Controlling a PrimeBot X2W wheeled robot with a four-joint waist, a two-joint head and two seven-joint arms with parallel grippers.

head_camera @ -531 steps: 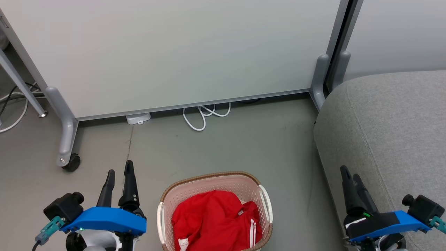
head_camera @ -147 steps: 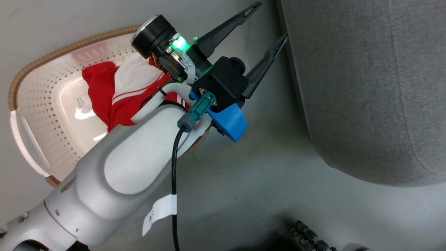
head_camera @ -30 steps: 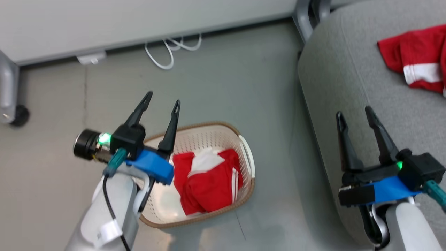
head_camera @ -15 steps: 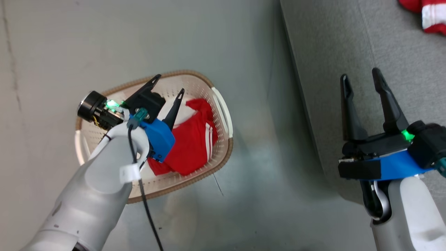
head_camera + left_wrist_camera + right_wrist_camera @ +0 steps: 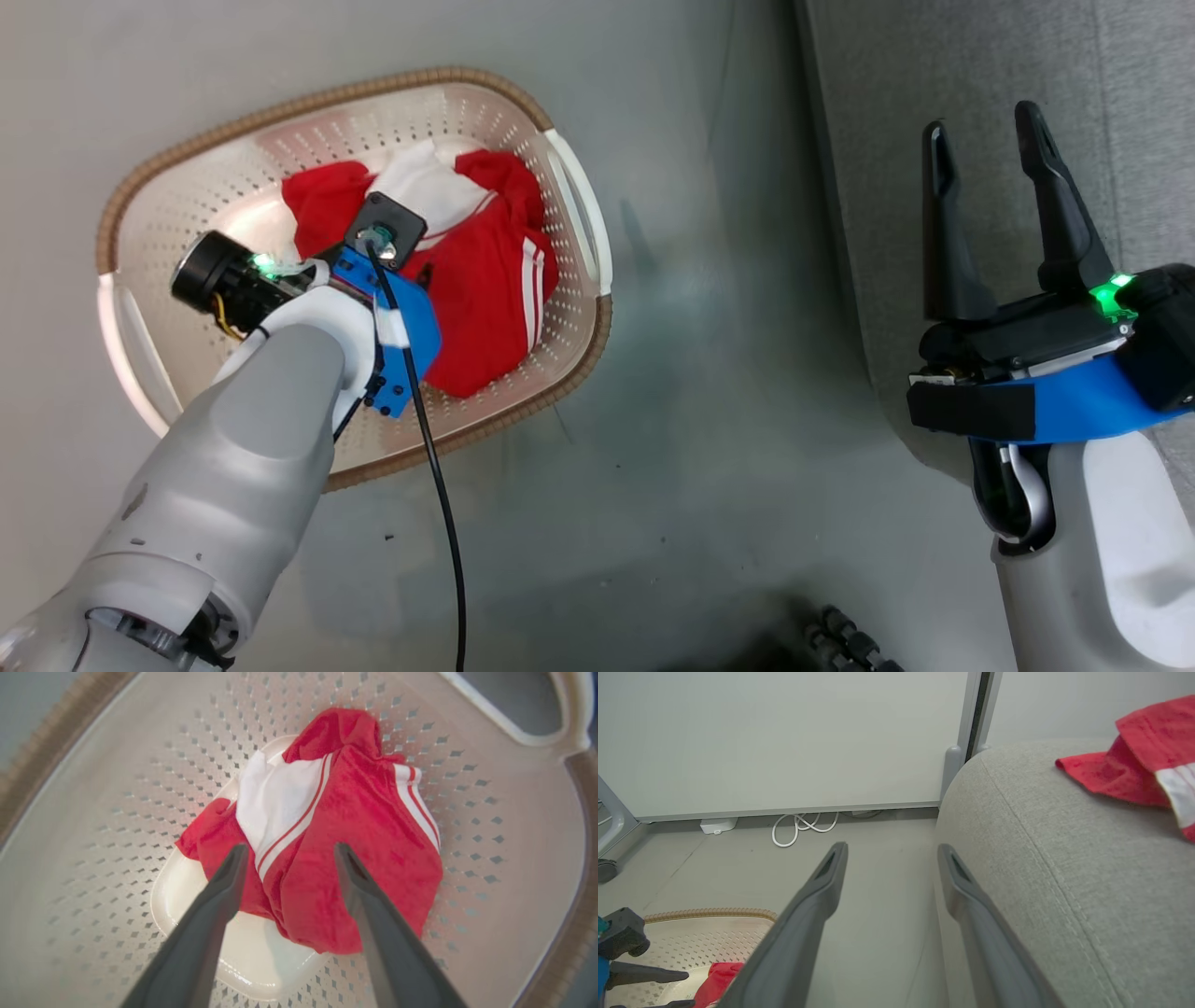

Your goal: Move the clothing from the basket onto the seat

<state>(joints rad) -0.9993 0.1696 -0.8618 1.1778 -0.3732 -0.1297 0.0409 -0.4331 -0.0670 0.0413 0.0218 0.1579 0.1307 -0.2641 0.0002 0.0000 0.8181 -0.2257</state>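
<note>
Though its arm point(image 5: 271, 401) hides part of the clothing point(image 5: 490, 280), left pincer point(image 5: 290, 847) gapes; right pincer point(image 5: 981, 117) too

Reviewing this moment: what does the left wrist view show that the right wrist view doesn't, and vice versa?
Left wrist view: the cream perforated plastic basket's smooth floor and white handle, plus the white striped panel of the bright red sportswear clothing. Right wrist view: the large grey fabric seat with a second red-and-white garment lying on it, a white cable on the floor, a pale partition wall. Both: that basket, with its brown woven-look rim, and the red clothing in it.
</note>
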